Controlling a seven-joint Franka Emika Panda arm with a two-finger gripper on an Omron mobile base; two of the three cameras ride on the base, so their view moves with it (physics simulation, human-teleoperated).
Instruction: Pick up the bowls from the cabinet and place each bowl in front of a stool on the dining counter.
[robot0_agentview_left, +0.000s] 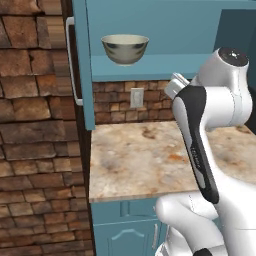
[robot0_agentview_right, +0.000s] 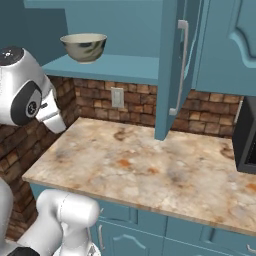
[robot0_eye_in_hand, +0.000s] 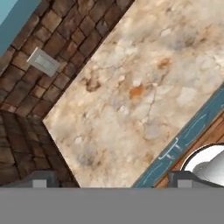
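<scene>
Beige with dark marks, one bowl (robot0_agentview_left: 125, 48) sits on the shelf inside the cabinet (robot0_agentview_left: 165, 67). It stands upright near the front edge of the shelf, so it looks easy to reach. The cabinet door (robot0_agentview_right: 172, 70) hangs open, with its silver handle (robot0_agentview_right: 181, 67) on it, and that is why the bowl can be seen and reached at all.

Under the shelf is a stone counter (robot0_agentview_left: 145, 157) with brown blotches. A white wall plate (robot0_agentview_left: 136, 97) sits on the brick wall behind it.

In the hand view, the gripper (robot0_eye_in_hand: 112, 179) points down at the stone counter, not at the bowl. Its two dark tips stand wide apart, and nothing is between them. It holds nothing. I think it is open like this so it is ready to fit around the bowl's rim.

The arm is raised, with its gripper at about the height of the shelf. My guess is that it needs to lift up and turn toward the bowl. The bowl could tip if it gets bumped.
</scene>
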